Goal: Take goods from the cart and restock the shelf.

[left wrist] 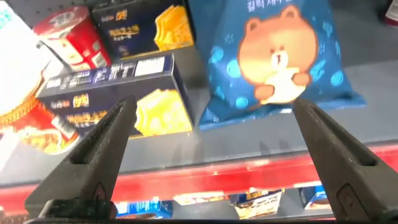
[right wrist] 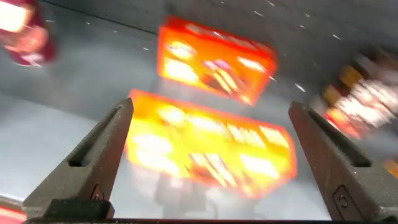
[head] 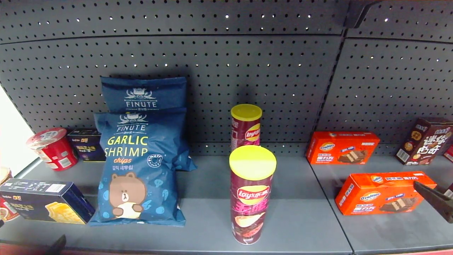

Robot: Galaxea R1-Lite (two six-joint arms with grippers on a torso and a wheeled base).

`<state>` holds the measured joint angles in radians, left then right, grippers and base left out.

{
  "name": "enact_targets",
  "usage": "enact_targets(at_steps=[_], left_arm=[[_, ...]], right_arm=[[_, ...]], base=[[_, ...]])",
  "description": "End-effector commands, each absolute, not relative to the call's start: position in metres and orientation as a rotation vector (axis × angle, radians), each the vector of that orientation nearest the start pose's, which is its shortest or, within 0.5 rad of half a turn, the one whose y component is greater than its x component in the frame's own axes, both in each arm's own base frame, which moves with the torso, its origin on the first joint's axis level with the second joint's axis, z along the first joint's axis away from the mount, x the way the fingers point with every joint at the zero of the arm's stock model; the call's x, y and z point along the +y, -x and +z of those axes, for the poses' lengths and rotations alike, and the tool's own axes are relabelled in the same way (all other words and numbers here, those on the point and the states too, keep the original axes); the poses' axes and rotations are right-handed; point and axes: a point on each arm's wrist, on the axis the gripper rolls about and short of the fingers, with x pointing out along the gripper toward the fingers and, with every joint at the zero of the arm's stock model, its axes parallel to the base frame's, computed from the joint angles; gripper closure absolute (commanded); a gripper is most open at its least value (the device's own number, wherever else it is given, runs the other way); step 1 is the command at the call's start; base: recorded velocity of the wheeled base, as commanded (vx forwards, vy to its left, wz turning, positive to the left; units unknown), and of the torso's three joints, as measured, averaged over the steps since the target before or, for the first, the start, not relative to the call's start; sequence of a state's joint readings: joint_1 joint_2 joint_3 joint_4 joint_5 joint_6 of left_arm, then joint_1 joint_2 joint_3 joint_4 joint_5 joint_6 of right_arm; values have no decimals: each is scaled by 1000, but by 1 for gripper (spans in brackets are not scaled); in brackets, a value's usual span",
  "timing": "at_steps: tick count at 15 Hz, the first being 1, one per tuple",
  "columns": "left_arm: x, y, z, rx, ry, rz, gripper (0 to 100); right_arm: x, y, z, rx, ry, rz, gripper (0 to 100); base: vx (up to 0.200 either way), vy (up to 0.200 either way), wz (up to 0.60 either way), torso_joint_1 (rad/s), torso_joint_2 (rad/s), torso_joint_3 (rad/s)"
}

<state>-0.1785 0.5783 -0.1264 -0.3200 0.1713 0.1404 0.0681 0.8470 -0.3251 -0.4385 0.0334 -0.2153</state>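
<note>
At your left, the left gripper (left wrist: 214, 104) sits low by the front lip of the grey sheet-metal shelf (head: 304, 219). Its dark fingers are spread wide with nothing between them, and it faces a dark blue cardboard box (head: 46, 200) that lies with its long axis left to right. Far behind that box stands a red round noodle cup (head: 53, 148).

Next come two glossy blue foil chip bags, both upright with the print towards you: the near bag (head: 139, 166) and the far bag (head: 143, 94).

In the middle you see two maroon cylindrical chip cans with yellow plastic lids standing on end, the near can (head: 252, 198) and the far can (head: 246, 129).

To the right, two orange cardboard boxes lie with their long axes left to right: the far orange box (head: 341, 147) and the near orange box (head: 384, 193). The right gripper (right wrist: 211, 107) is released and empty, and it points at the near orange box.
</note>
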Motion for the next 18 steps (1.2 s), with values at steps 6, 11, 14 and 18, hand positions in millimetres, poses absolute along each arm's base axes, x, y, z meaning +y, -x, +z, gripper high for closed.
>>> enact_targets(at_steps=[6, 11, 14, 18], left_arm=[[4, -12, 102, 163, -171, 82, 0], [6, -6, 99, 177, -174, 227, 0], [7, -5, 99, 179, -169, 296, 0], [6, 14, 84, 114, -151, 330, 0]], right_arm=[[-2, -32, 125, 68, 158, -65, 0], [-1, 3, 93, 110, 131, -199, 0], [1, 16, 86, 85, 77, -198, 0], [2, 18, 85, 67, 47, -207, 0]], base=[[0, 0, 0, 0, 0, 0], [0, 0, 0, 0, 0, 0], [0, 0, 0, 0, 0, 0], [0, 0, 0, 0, 0, 0]])
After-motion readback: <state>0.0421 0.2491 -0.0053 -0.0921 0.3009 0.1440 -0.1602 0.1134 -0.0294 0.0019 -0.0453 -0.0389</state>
